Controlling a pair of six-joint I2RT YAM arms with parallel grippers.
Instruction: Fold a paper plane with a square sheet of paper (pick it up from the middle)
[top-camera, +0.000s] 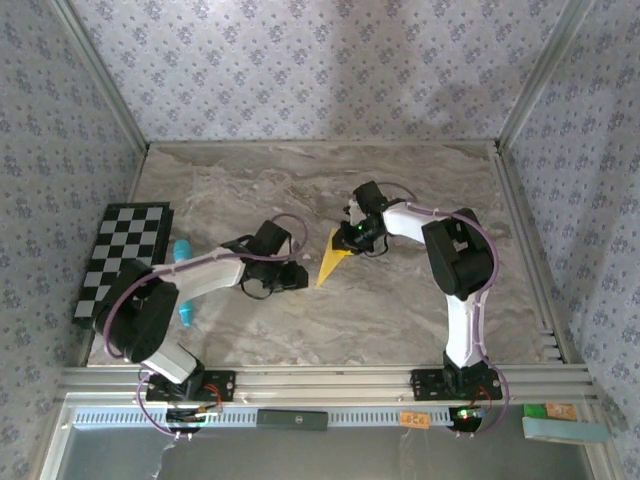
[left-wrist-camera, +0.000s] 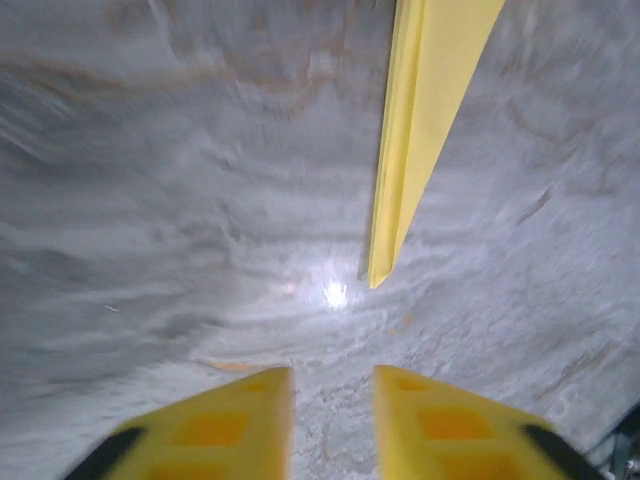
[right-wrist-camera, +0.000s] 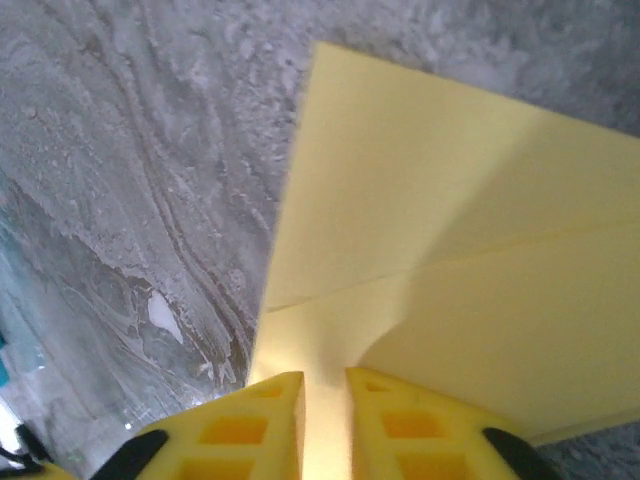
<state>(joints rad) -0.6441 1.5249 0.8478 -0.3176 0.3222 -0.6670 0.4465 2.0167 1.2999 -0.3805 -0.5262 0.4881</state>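
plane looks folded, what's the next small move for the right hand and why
Probably open the right hand fully and lift it straight up. The paper plane already lies as a narrow dart on the table. Its wide end sits between that hand's fingers, grip unclear. The left hand is open and empty, just short of the tip.

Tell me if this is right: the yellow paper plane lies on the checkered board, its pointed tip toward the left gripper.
Not quite. The paper plane lies on the marble table, not on the checkered board, which sits apart at the table's left side, as the top external view shows. Its pointed tip does face the left gripper.
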